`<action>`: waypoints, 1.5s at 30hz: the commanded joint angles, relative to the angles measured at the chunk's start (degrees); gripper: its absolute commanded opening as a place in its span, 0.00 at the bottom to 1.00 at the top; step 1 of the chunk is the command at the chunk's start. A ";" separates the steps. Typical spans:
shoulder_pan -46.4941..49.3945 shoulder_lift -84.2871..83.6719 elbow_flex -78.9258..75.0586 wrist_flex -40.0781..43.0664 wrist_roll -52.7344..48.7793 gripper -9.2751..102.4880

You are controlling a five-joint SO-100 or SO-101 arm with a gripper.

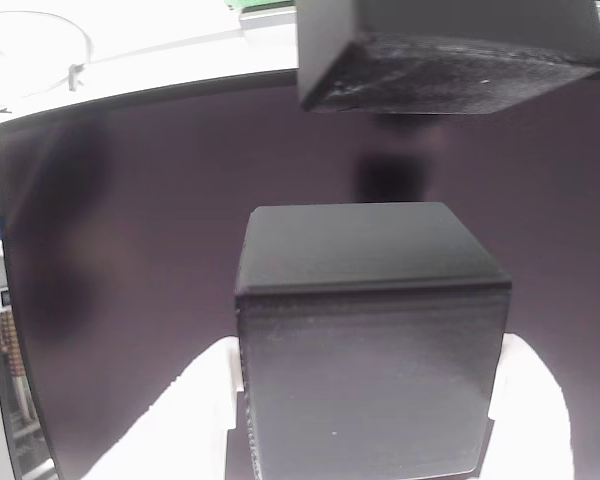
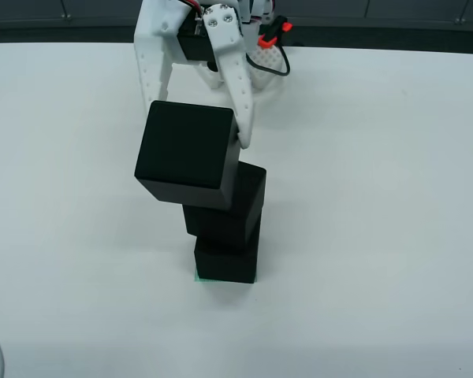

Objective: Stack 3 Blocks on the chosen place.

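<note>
Two blocks (image 2: 227,236) are already sitting stacked on the green patch (image 2: 199,278) – I'm holding the third block (image 2: 187,153) clamped in my gripper (image 2: 195,134), hovering just beside the stack – judging from above, only moving it over the stack, lowering and letting go is left

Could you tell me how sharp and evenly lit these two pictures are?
The view riding on the gripper is soft: the held block looks grainy, and the white fingers and top-left background wash out. The view from above is crisp and evenly lit, with faint shadows around the stack.
</note>
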 commanded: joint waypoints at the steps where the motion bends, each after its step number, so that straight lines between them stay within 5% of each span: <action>1: -2.64 4.92 0.97 -1.67 -0.26 0.27; 15: -2.99 16.35 14.41 -9.93 -7.56 0.27; 33: -1.85 12.39 25.31 -25.58 -9.58 0.27; 45: -3.78 11.95 28.30 -29.00 -9.58 0.27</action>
